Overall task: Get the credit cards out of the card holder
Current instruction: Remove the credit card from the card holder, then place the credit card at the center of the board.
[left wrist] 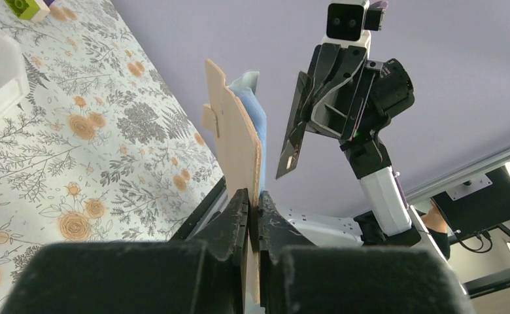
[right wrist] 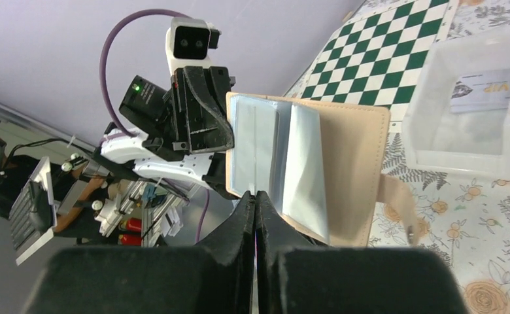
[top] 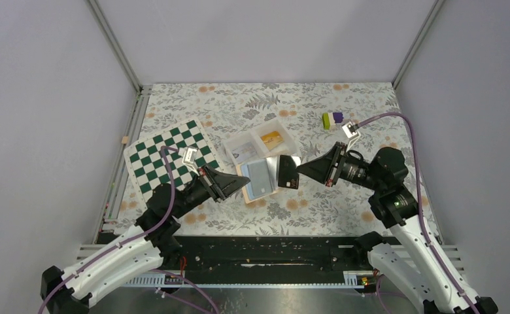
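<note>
Black rail [top: 259, 252] edges floral tablecloth [top: 318, 209] between pale walls [top: 265, 39].

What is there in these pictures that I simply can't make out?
- Right wrist view: the dark card in the right gripper is hidden between the gripper's own fingers.
- Left wrist view: the card holder is edge-on, pockets turned away.
- Wrist views: whether any cards sit in its glossy sleeves is unclear.
- Top view: any print on the orange card in the white tray is too small to read.
</note>
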{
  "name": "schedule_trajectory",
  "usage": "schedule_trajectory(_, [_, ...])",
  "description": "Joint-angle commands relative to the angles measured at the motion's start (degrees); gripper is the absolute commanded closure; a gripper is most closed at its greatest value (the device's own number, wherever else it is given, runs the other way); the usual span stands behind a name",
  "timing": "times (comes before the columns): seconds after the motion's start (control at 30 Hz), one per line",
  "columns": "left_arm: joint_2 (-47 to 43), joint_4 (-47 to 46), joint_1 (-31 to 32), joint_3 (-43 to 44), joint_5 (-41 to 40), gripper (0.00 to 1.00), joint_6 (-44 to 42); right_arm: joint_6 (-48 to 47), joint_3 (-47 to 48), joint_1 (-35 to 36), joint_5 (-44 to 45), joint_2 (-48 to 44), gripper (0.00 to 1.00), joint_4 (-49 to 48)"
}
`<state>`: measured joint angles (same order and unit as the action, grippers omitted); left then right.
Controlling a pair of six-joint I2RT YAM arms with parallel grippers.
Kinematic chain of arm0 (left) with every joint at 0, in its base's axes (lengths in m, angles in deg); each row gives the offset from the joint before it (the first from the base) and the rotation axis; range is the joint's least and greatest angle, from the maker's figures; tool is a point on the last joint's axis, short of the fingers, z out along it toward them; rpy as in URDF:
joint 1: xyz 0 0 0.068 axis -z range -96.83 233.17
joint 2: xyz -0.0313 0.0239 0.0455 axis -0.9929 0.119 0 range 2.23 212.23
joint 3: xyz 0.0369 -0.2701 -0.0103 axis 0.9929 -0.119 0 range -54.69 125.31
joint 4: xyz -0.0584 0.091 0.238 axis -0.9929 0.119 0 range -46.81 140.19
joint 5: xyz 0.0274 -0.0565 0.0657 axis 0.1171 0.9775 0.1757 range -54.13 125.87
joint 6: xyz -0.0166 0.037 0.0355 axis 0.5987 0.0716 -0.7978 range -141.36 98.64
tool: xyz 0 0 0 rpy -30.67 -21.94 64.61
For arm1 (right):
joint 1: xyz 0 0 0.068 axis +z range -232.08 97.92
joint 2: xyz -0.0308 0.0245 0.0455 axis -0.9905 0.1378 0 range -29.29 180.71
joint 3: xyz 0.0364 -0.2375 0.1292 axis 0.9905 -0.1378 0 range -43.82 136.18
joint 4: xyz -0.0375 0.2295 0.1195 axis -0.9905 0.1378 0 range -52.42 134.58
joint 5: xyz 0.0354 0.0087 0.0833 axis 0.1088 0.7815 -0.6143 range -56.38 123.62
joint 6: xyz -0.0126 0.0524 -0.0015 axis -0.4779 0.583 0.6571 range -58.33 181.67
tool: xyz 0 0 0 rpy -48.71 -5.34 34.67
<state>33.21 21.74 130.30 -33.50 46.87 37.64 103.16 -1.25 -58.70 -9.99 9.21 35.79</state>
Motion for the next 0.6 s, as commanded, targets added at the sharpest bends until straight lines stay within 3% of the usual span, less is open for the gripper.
schedule_trajectory(0.0, [-0.1,-6.9,-1.7,-1.2,4.1,1.0,2.5,-1.3,1.6,-2.7,0.0,-0.4,1.0,0.8])
schedule_trajectory(0.17, [-2.3,1.0,-2.6,-0.5,2.8,1.0,-0.8,-1.9,3.3,-5.1,7.6,0.0,1.0,6.3])
schedule_trajectory(0.37, [-4.5,16.5,-2.6,3.9,-2.8,1.0,-4.9,-2.8,4.3,-9.5,9.0,3.8,1.0,7.2])
schedule_trajectory(0.47, [-5.0,21.3,-2.6,6.0,-3.9,1.0,-7.3,-8.5,5.9,-12.0,9.4,8.1,1.0,12.1])
schedule_trajectory(0.57, [-5.6,23.9,-2.6,6.9,-4.2,1.0,-8.8,-20.0,10.7,-13.4,14.6,15.5,1.0,25.0])
